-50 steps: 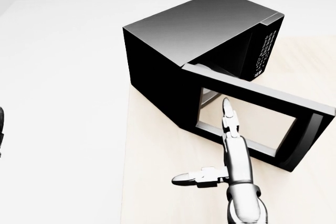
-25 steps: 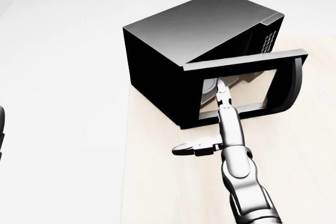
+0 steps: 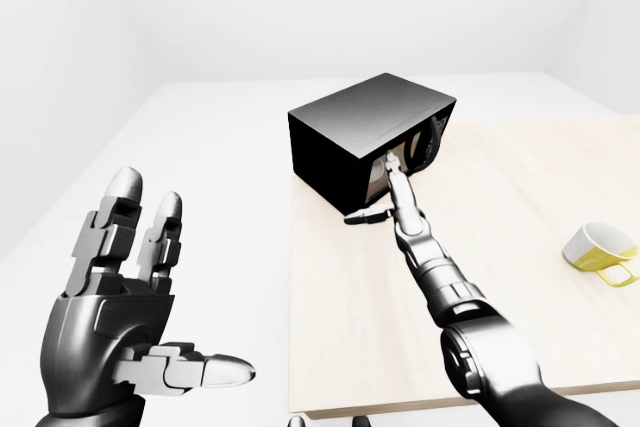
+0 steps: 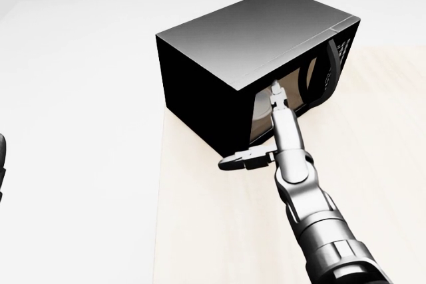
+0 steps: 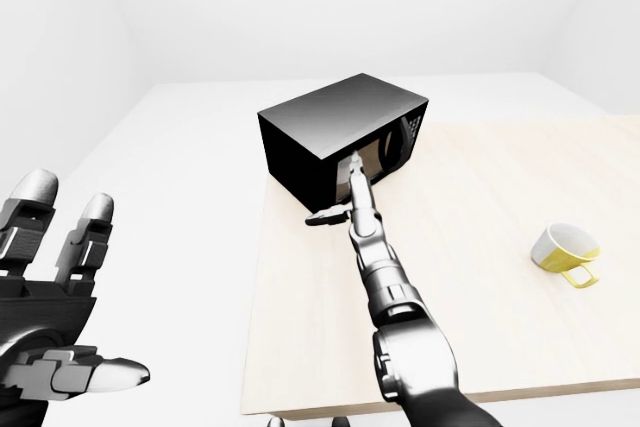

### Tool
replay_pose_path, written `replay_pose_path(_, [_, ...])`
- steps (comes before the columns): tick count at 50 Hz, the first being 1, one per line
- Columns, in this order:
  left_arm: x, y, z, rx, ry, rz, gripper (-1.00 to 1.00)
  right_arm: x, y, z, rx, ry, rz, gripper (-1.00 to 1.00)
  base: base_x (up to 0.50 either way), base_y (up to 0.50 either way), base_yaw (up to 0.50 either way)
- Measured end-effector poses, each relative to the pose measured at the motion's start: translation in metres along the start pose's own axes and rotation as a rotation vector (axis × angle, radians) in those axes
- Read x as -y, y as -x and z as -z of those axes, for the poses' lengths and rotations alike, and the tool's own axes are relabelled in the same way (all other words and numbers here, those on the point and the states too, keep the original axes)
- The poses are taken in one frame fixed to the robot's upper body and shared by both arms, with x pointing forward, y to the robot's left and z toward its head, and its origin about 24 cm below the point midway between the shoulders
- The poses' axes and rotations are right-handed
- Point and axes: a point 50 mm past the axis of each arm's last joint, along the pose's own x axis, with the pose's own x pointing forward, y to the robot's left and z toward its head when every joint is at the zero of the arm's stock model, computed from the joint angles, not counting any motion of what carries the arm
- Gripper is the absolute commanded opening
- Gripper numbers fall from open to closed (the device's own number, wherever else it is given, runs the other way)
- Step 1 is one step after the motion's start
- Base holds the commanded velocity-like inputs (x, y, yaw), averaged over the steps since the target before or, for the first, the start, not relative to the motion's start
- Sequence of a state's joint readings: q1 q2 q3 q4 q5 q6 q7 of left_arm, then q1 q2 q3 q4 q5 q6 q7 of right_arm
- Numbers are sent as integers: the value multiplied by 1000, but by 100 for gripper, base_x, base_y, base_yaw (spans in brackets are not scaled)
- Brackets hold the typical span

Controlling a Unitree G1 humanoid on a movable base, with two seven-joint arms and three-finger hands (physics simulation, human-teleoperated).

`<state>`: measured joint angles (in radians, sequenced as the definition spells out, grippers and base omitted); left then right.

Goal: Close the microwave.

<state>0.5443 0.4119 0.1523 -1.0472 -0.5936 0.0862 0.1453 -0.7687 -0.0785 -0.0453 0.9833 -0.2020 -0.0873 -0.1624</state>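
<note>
Black and boxy, the microwave (image 3: 372,137) sat at the left edge of the pale wooden surface (image 3: 500,277) in the left-eye view. Your right hand (image 3: 388,187) reached to its glass door, with the long fingers (image 3: 393,169) stretched straight, tips against the pane, and the thumb splayed out to the left. Nothing was held. Your left hand (image 3: 125,317) stood raised at lower left, its grey segmented fingers spread wide and empty. A white cup with a yellow handle stood upright, well apart near the view's right edge.

Seen from the head view, the microwave's door (image 4: 293,94) was almost flush with the body, only a narrow gap showing at its right side by the keypad. Your right hand's metal fingertips (image 4: 275,92) pressed the window, the thumb jutting left just above the wood. Half a second before, that door had stood swung out at a wide angle; you had pushed it nearly shut, and your arm had extended farther toward the oven. The camera had not moved.

From the right-eye view, the same arrangement showed, with the left hand's fingers (image 5: 60,247) apart at the left edge.
</note>
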Motion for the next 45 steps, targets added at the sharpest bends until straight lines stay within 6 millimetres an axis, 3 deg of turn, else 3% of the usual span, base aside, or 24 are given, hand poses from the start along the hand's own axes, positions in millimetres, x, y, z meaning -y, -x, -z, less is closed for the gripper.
replay_pose_path(29, [0, -1, -1, 14, -1, 0, 100, 0, 4, -5, 42, -16, -2, 100, 1, 0, 0])
replay_pose_path(36, [0, -1, -1, 14, -1, -1, 100, -1, 35, -5, 77, -44, -28, 100, 0, 0, 0])
replay_pose_path(45, [-1, 0, -1, 7, -1, -3, 100, 0, 106, -2, 214, -76, -57, 100, 0, 0, 0])
